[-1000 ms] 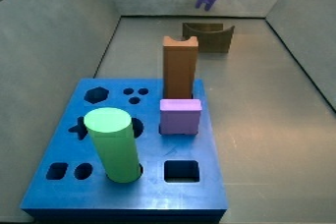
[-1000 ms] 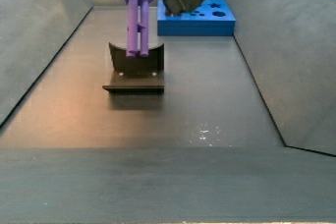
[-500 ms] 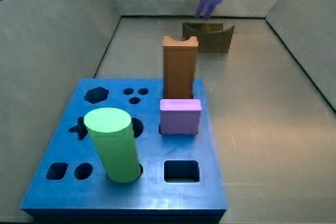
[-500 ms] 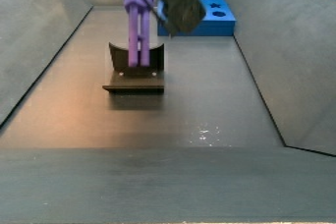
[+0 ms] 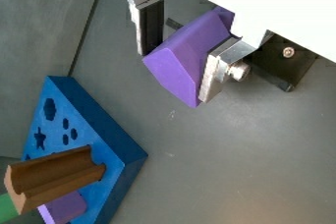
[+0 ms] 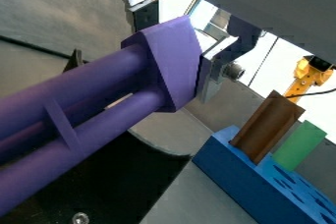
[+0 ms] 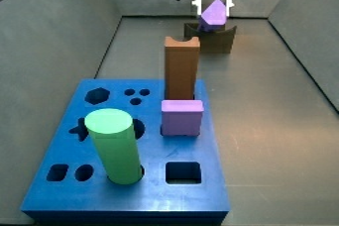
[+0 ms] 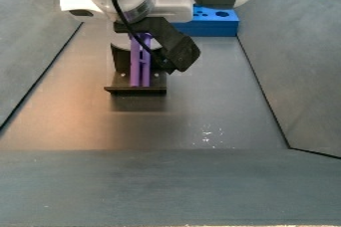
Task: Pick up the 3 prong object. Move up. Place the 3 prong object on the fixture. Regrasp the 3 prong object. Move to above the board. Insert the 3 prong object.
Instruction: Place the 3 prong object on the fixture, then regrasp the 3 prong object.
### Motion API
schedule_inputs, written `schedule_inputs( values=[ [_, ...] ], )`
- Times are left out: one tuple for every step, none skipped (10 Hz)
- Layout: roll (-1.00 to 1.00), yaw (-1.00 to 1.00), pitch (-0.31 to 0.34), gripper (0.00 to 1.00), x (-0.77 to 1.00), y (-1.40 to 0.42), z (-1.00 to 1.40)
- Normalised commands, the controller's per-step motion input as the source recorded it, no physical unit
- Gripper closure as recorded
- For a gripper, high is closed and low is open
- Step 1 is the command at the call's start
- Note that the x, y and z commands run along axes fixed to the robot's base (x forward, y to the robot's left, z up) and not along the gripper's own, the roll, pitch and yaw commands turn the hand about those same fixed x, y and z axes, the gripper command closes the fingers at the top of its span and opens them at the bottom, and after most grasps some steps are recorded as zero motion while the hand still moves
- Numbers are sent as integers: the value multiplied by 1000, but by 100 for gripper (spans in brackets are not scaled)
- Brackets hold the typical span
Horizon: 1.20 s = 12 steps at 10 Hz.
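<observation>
The 3 prong object (image 7: 215, 14) is light purple. It stands with its prongs (image 8: 143, 60) down on the dark fixture (image 8: 134, 80), at the far end of the floor (image 7: 225, 40). My gripper (image 7: 215, 7) is right above the fixture with its fingers closed on the block-like head. In a wrist view the head (image 5: 184, 56) is held between the silver fingers. The long prongs fill a wrist view (image 6: 79, 130). The blue board (image 7: 79, 121) lies at the near end.
On the board stand a tall brown block (image 7: 181, 69), a squat purple cube (image 7: 181, 117) and a green cylinder (image 7: 114, 146). Grey sloped walls enclose the floor. The board also shows in both wrist views (image 5: 79, 130) (image 6: 262, 184).
My gripper has come down from high above the fixture, bringing the 3 prong object onto it. The fingers are still closed on the head.
</observation>
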Motion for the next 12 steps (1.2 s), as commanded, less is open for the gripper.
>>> schedule_inputs(
  values=[
    [13,-25,-43,100,55,98,-417],
    [16,-22,-44,100,44,105,-406],
    [15,-20,-44,100,43,104,-407],
    [15,-17,-43,100,41,102,-409],
    [15,-16,-42,100,40,101,-409],
    [15,-15,-42,100,40,101,-410],
    [15,-14,-42,100,40,101,-410],
    [0,0,0,0,0,0,0],
    [28,12,-13,0,0,0,1000],
    [33,15,-10,0,-4,3,1000],
    [32,21,-12,0,-13,4,1000],
    [24,25,-14,0,-26,5,1000]
  ],
)
